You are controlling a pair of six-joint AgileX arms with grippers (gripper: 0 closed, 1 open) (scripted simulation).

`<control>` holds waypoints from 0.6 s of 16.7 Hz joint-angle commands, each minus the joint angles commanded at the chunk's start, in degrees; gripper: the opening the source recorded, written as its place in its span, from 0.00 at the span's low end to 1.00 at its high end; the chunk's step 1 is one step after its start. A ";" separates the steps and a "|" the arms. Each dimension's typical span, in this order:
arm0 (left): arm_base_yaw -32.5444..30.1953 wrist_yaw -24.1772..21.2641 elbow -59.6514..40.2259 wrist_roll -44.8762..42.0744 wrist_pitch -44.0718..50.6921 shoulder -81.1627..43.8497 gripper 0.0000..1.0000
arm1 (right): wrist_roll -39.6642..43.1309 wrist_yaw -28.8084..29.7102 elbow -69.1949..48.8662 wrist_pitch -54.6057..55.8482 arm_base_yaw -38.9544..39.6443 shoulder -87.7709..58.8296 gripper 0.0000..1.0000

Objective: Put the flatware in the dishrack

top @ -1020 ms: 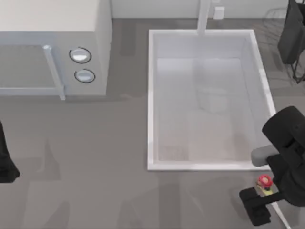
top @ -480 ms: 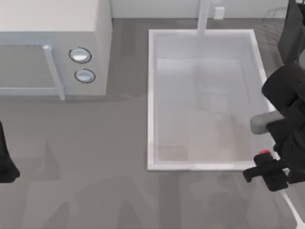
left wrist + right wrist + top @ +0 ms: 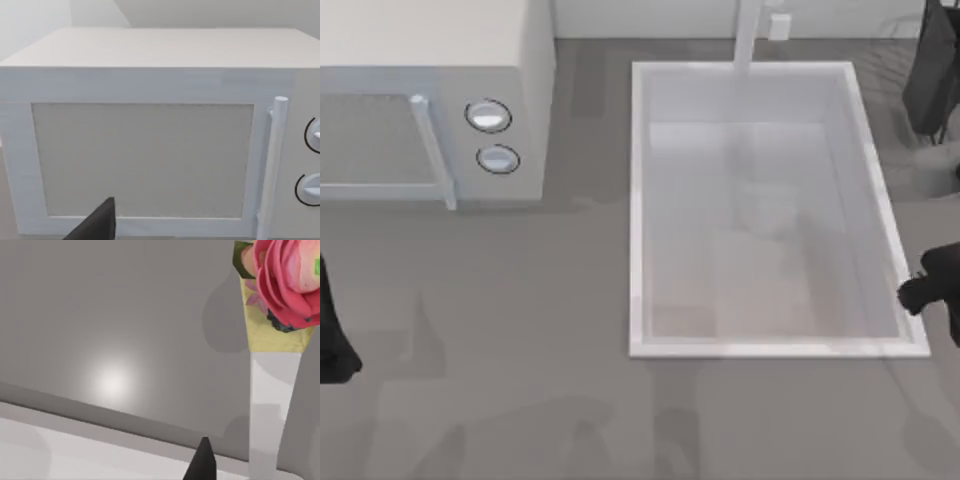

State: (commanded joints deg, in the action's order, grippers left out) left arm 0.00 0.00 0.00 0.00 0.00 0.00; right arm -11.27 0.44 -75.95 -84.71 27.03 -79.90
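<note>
The flatware (image 3: 280,285) hangs close before the right wrist camera: a red rose-like head, a yellow collar and a cream-white handle (image 3: 265,410) running down past one dark fingertip (image 3: 202,462). My right gripper (image 3: 920,292) is shut on the flatware and sits at the top view's right edge, beside the basin's near right corner, with most of the arm cut off. The dishrack (image 3: 932,70), a dark slab with thin wires, stands at the far right corner. My left arm (image 3: 330,340) is parked at the table's left edge.
A white sink basin (image 3: 638,200) with a tap (image 3: 748,35) takes up the middle right. A white microwave (image 3: 430,100) stands at the far left, its door and handle (image 3: 272,160) facing the left wrist camera. Grey counter lies in front of both.
My right gripper picked the flatware up from the counter in front of the basin. It rose and moved right and back, and now sits largely past the top view's right edge.
</note>
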 joint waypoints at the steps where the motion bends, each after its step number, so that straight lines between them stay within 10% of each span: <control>1: 0.00 0.00 0.00 0.00 0.00 0.00 1.00 | 0.06 0.00 -1.16 -1.19 -0.09 0.54 0.00; 10: 0.00 0.00 0.00 0.00 0.00 0.00 1.00 | 0.59 -1.95 -1.54 1.95 -3.01 1.82 0.00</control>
State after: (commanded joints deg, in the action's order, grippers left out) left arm 0.00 0.00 0.00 0.00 0.00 0.00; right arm -10.67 -1.51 -77.49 -82.76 24.01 -78.08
